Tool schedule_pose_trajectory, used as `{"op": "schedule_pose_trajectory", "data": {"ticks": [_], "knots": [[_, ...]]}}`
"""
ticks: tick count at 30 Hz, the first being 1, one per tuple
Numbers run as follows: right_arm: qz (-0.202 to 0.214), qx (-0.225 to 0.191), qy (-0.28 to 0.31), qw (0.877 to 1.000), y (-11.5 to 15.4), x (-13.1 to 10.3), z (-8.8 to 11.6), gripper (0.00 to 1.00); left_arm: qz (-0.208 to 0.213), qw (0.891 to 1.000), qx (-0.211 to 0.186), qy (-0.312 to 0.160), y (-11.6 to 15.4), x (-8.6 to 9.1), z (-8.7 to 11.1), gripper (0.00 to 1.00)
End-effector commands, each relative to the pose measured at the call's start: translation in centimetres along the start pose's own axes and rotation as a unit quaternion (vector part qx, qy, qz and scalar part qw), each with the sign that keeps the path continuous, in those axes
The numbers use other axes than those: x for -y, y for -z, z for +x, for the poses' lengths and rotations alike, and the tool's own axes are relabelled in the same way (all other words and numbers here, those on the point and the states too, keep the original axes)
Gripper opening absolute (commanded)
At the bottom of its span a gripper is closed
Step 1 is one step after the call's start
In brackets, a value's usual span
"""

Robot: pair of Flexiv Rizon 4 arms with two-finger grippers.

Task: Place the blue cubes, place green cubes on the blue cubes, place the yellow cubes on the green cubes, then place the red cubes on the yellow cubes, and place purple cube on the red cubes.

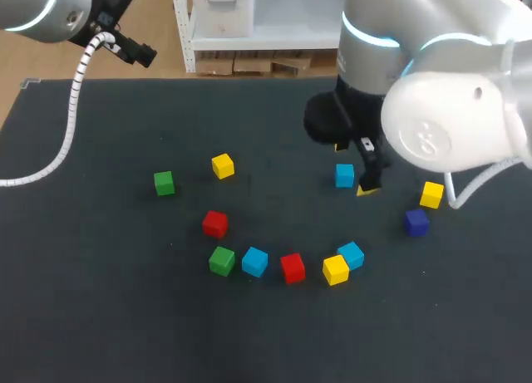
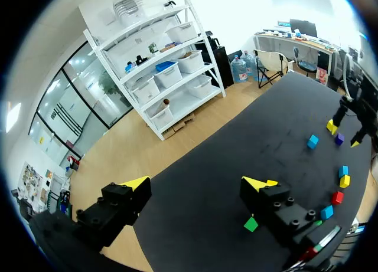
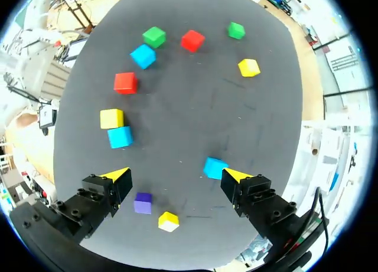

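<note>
Eyes on the lone blue cube [image 1: 344,175], sitting flat on the table [image 1: 100,316] right of centre, nothing stacked on it. The right gripper [image 3: 176,176] hangs right over it, fingers spread wide, holding nothing. From the right wrist, that cube lies between the two yellow tips, tight up beside one of them, and whether they actually touch I can't call. Further right, the purple cube [image 1: 416,222] sits just beside a yellow cube [image 1: 431,194], purple the nearer of the pair. Swing to the near side and there's a loose arc of five, left to right: green cube [image 1: 221,260], second blue cube [image 1: 254,261], red cube [image 1: 292,267], second yellow cube [image 1: 335,269], and a third blue cube [image 1: 352,255] pressed against that yellow one's far right corner. Just beyond the arc's left end sits a second red cube [image 1: 214,223]. Out left, well apart from the rest, are a second green cube [image 1: 164,183] and a third yellow cube [image 1: 222,165]. Every cube is on the cloth in a single layer. Over at the far left corner, the left gripper [image 2: 196,183] sits high above the table edge, tips wide apart, empty.
</note>
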State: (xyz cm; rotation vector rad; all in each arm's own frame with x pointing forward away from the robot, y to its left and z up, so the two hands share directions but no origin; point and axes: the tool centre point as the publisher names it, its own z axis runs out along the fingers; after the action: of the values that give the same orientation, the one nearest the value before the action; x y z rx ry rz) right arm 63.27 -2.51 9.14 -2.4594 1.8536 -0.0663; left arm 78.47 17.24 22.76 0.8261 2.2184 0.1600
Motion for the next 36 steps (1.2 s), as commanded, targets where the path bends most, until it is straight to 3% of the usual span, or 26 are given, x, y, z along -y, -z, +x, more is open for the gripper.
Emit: {"op": "schedule_pose_trajectory", "data": {"ticks": [1, 16, 23, 36], "knots": [[0.029, -0.001, 0.018, 0.999, -0.5, -2.3, -0.4, 1.00, 0.002, 1.000, 0.001, -0.001, 0.0, -0.1, 0.1, 1.00], [-0.030, 0.012, 0.071, 0.997, -4.5, -6.6, -2.1, 1.00, 0.002, 1.000, 0.001, -0.001, 0.0, -0.1, 0.1, 1.00], [-0.068, 0.043, 0.082, 0.993, -5.4, -7.9, -2.6, 1.00, 0.002, 1.000, 0.001, -0.001, 0.0, -0.1, 0.1, 1.00], [-0.092, 0.037, 0.070, 0.993, -7.4, -8.1, -2.4, 1.00, 0.002, 1.000, 0.001, -0.001, 0.0, -0.1, 0.1, 1.00]]}}
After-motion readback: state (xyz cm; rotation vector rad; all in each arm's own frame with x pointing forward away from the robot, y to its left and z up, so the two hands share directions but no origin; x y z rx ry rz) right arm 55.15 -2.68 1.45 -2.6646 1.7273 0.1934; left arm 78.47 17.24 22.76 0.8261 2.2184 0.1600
